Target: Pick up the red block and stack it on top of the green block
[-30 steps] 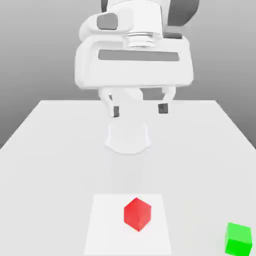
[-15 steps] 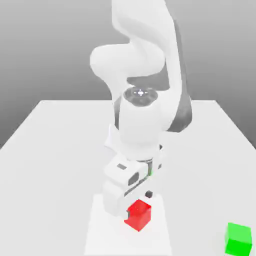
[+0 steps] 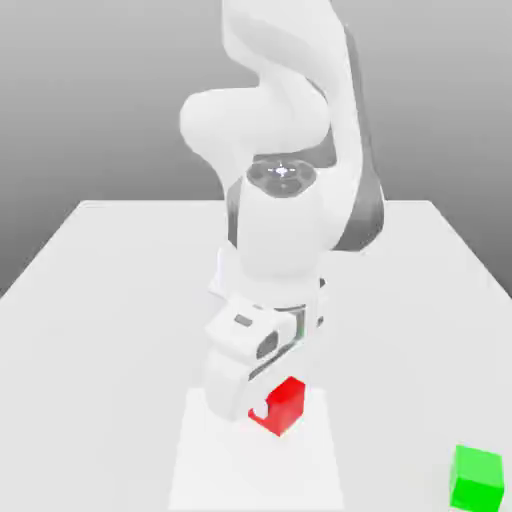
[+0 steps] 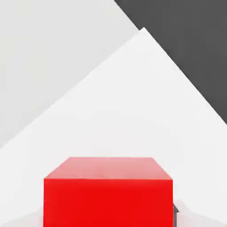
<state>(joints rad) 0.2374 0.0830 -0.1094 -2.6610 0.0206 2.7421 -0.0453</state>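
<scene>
jaws shut on the red block [image 3: 284,405] above a white table [image 3: 100,300], grey backdrop.

A pale white table [image 3: 90,300] with a brighter square patch [image 3: 190,470], against a plain grey backdrop [image 3: 90,90].

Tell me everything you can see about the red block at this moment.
The red block is a plain, evenly coloured cube with sharp edges and a smooth matte look. It is held just above a white square patch of the table, near the front, far to the exterior view's left of the green block. The gripper has come down over it and is shut on it, hiding part of it.
</scene>
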